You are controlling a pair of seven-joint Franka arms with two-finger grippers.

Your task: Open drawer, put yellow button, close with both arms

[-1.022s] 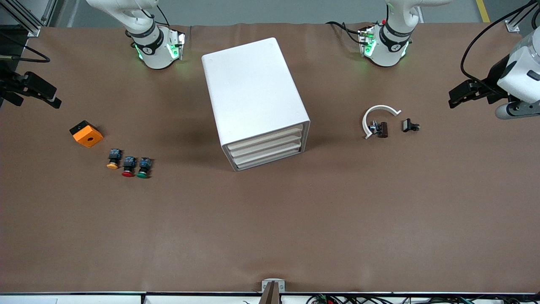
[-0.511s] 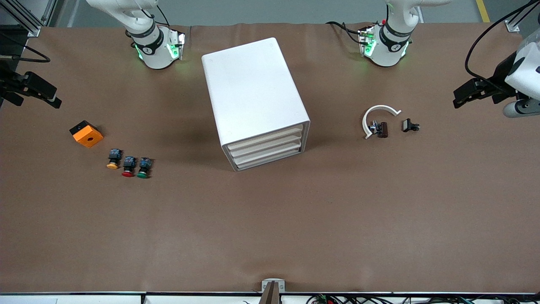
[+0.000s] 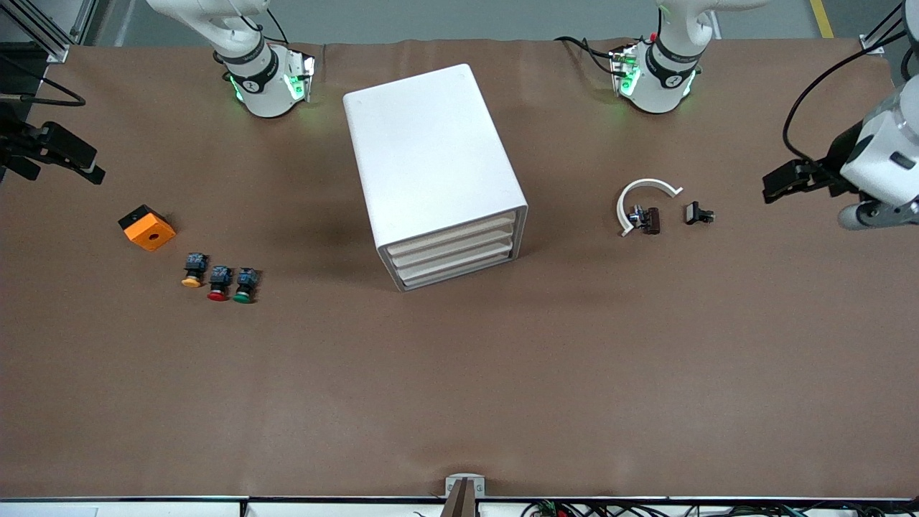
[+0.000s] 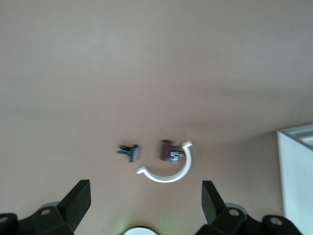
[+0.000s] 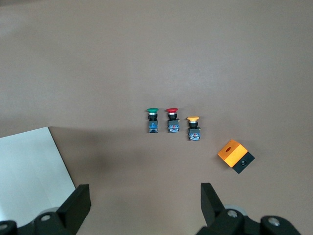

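The drawer [image 3: 451, 233], topmost of four in the white cabinet [image 3: 431, 158], is fully pushed in, so the task appears to be at its very start: nothing is opened and nothing is lifted. The cabinet stands mid-surface between the two arm bases, its drawer fronts facing the front camera and angled slightly toward the left arm's end of the surface.

The left gripper [image 3: 779, 183] hangs over the surface at the left arm's end, released and empty, its fingers [image 4: 78, 203] spread wide in the left wrist view. Between it and the cabinet lie a white curved clip [image 3: 642, 197] and two small dark parts [image 3: 698, 214]. The right gripper [image 3: 79, 165] waits at the right arm's end of the surface, equally spread and holding nothing.

The yellow button [image 3: 192, 271] lies on the surface toward the right arm's end, first in a row with the red button [image 3: 218, 282] and the green button [image 3: 245, 284], caps pointing toward the front camera, so its long axis runs toward that camera. An orange block [image 3: 147, 227] sits just beside it, farther from the front camera.

The right gripper is plainly the nearer one to the button, while the left gripper is probably better placed to take the drawer front.
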